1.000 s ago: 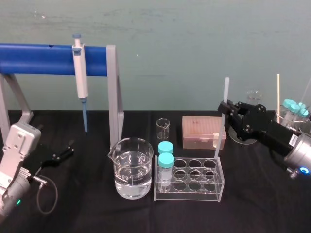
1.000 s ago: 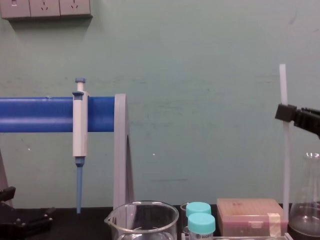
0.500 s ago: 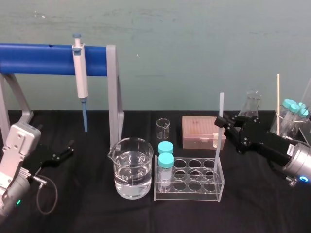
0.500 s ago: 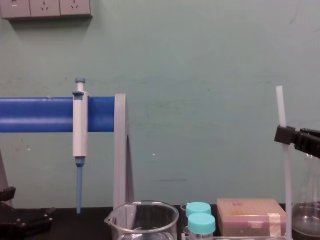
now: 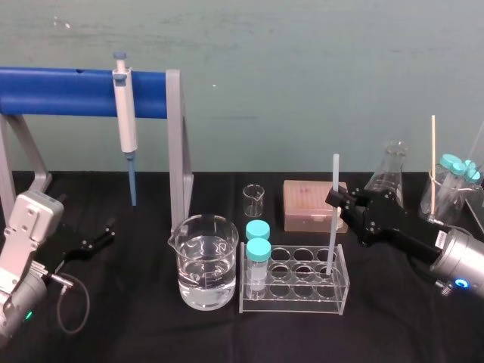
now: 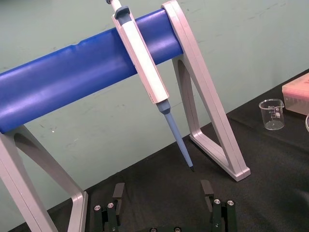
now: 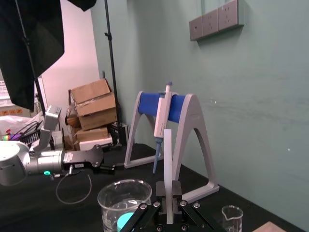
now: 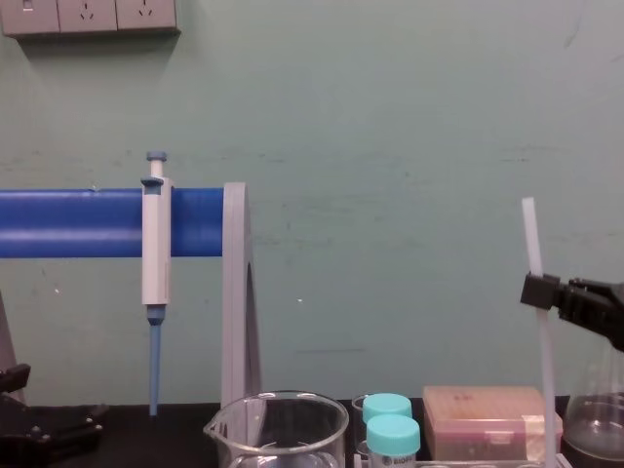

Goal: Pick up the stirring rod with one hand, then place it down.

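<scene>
Right hand [image 5: 339, 201] clamped on stirring rod [image 5: 333, 178]. Rod near upright, lower end down in right-end column of tube rack [image 5: 293, 305]. Left hand [image 5: 104, 233] parked at bench [image 5: 151, 333] left, fingers apart.

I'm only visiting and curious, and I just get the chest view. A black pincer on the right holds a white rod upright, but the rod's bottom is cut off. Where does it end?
Observer: The head view shows the stirring rod reaching down into a clear tube rack, in its right-hand column of holes. The right pincer grips it above its middle.
Visitor: Is anything else in that rack?
Observer: Two blue-capped vials stand in its left column.
Visitor: And the other arm?
Observer: The left pincer rests open at the left of the table, with nothing between its fingers.
</scene>
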